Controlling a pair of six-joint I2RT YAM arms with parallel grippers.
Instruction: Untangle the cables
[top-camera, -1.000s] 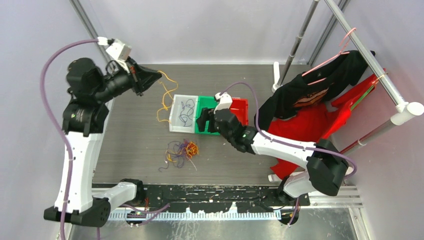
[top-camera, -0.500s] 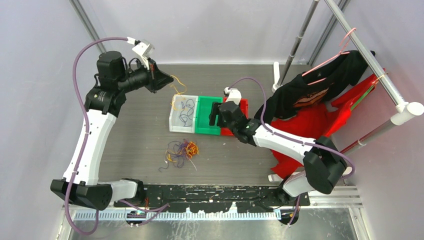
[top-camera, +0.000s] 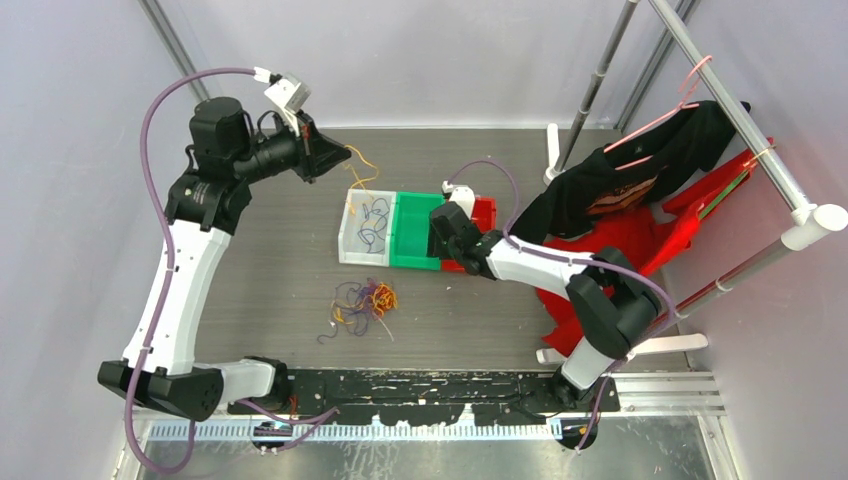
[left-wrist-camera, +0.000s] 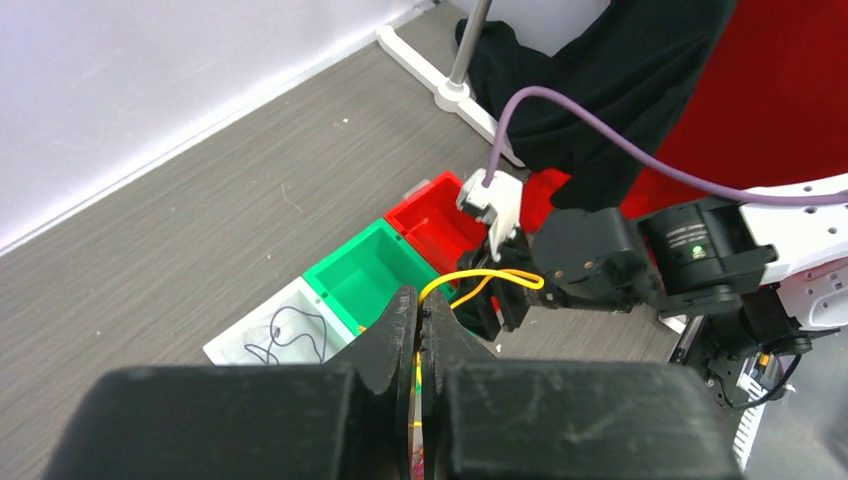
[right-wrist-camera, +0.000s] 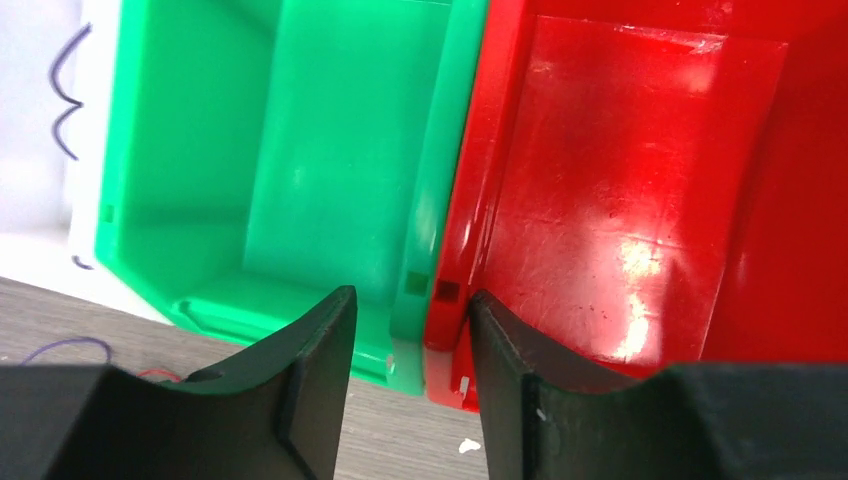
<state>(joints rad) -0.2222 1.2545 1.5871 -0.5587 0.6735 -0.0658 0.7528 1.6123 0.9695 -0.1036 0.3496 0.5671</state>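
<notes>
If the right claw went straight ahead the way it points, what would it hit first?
Probably the adjoining walls of the green bin and red bin, in line with the right claw; depth unclear.

grey wood-grain table (top-camera: 270, 270), white bin (top-camera: 345, 250), green bin (top-camera: 410, 262) and red bin (top-camera: 486, 208) in a touching row, loose purple, orange and red cables (top-camera: 362, 300) just before the white bin, white rack foot (top-camera: 553, 150) far right

No readable text, label or number anywhere.
</notes>
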